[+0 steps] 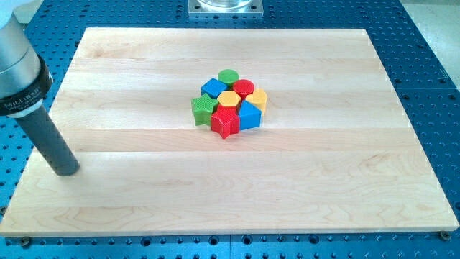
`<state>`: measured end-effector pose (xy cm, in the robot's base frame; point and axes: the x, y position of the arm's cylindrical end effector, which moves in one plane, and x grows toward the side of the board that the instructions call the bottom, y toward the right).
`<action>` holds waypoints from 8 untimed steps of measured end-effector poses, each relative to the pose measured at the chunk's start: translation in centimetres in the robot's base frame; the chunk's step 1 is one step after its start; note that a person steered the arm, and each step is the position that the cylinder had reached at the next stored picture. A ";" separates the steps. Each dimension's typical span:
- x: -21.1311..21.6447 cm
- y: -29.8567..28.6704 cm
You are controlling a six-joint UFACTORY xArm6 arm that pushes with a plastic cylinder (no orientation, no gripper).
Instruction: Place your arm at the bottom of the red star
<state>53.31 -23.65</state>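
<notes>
Your rod carries no jaws, so there is nothing to open or close; my tip rests on the wooden board near the view's left edge, well apart from every block. The red star sits at the bottom of a tight cluster near the board's middle, its lower points facing the view's bottom. It touches the green star on its left and the blue block on its right, with the yellow hexagon just above. Behind those sit a second blue block, a red cylinder, a green cylinder and a yellow block. Packed this way, only the star's lower side is reachable without contact. You likely want a low sweep rightward along bare board, then stop just below the star. Nothing blocks that path; the risk is drifting up into the green star.
</notes>
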 end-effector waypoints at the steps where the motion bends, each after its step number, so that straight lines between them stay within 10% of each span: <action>1: -1.4 0.1; 8: -6.0 7.2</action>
<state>47.36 -16.45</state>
